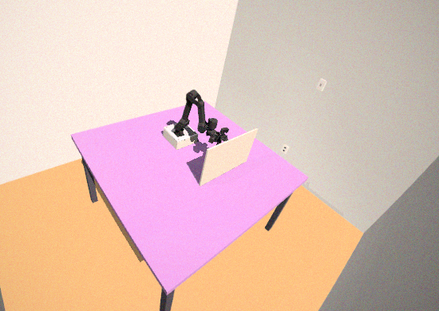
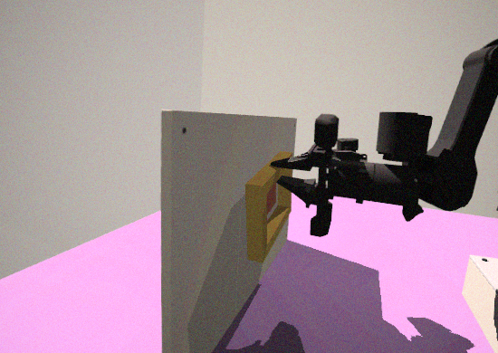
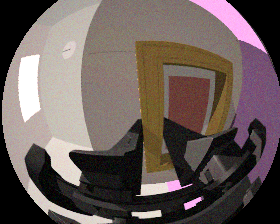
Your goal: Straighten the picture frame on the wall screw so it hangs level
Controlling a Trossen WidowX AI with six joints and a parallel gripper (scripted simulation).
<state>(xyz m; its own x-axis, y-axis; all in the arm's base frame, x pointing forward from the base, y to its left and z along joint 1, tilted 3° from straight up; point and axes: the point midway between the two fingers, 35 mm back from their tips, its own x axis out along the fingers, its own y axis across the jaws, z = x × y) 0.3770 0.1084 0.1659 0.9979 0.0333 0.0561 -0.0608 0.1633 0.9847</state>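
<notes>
The picture frame (image 2: 256, 222) (image 3: 151, 90), ochre with a grey-bordered red picture (image 2: 271, 199) (image 3: 189, 102), hangs on the upright panel (image 2: 204, 158) (image 3: 112, 90). In the exterior view its far end looks a little higher than its near end; the exact tilt is hard to judge. My gripper (image 2: 274, 172) (image 3: 150, 121) is shut on the frame's top bar, one finger above it and one inside the opening. The screw and the notched strip are hidden behind the frame. In the top view the panel (image 1: 229, 159) hides the frame.
The panel stands upright on the purple table (image 1: 140, 199) (image 2: 90, 308), with a small dark dot (image 2: 184, 130) near its upper near corner. The white base block (image 1: 184, 143) (image 2: 480, 290) of the arm is on the side of the panel where the frame hangs.
</notes>
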